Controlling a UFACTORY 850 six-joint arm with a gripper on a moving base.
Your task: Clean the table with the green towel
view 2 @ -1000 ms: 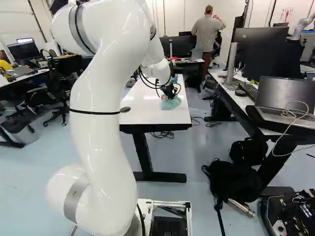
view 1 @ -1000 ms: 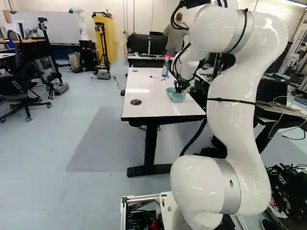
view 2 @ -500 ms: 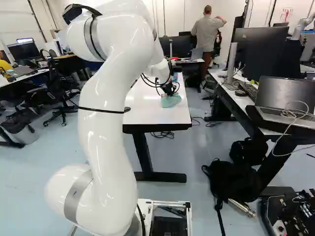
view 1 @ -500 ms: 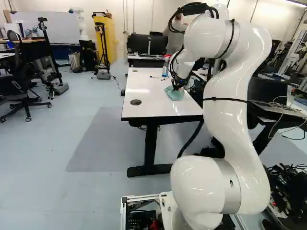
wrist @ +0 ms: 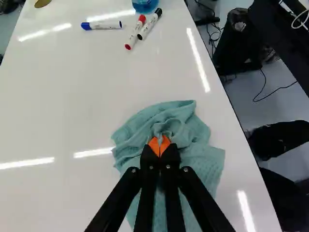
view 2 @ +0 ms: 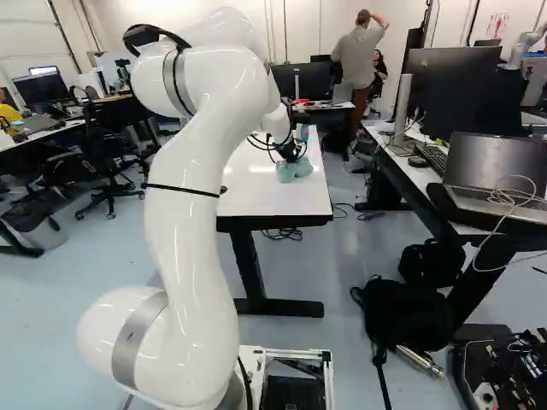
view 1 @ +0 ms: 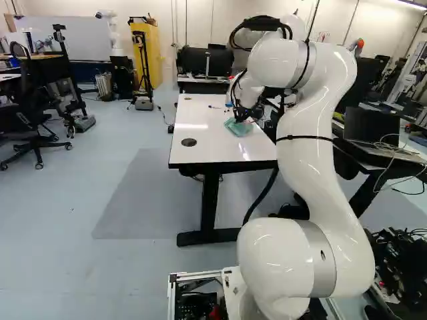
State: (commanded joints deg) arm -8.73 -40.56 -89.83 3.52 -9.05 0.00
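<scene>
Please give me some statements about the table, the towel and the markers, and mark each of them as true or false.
1. The gripper is shut on the towel. True.
2. Part of the towel hangs over the edge of the table. False: what shows of it lies on the table top.
3. The blue marker lies apart from the red marker and the black marker. True.
4. The towel covers the black marker. False: that marker lies uncovered, ahead of the gripper.
5. The table has a white top. True.
</scene>
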